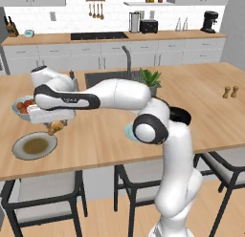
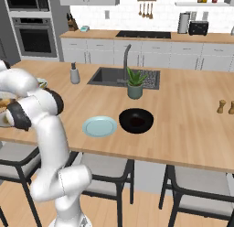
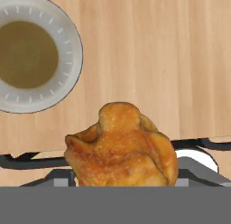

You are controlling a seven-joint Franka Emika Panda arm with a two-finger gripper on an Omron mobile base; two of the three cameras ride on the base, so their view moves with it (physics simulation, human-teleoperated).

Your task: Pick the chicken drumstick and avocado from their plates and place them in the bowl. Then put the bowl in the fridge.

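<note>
The chicken drumstick [image 3: 121, 146] is up off its plate and sits right in front of the hand camera, filling the space where the fingertips would be, so the gripper [image 1: 53, 128] looks closed around it, jaws wide apart on that lumpy piece. In the left base view the drumstick [image 1: 56, 127] hangs under the hand, above the wooden counter [image 1: 206, 112] and just beside the grey plate [image 1: 34, 145], which now lies bare with only its brownish centre showing. The hand view shows the same: grey plate [image 3: 34, 53] off to one side, drumstick clear of it.

So the first pick looks done, but nothing has been delivered. The black bowl [image 2: 136, 120] sits well apart from the hand, over by the light-blue plate [image 2: 99, 126], the two just beside each other near the counter's front edge. There is something dark inside the bowl, though I cannot tell what it is. The blue plate looks bare from here, and I cannot make out the avocado anywhere, so its status stays open.

By my reckoning: drumstick lifted, carry to the bowl yet to come, avocado uncertain, and the bowl's trip to the fridge not begun. The fruit bowl [image 1: 23, 107] behind the hand is a bystander.
</note>
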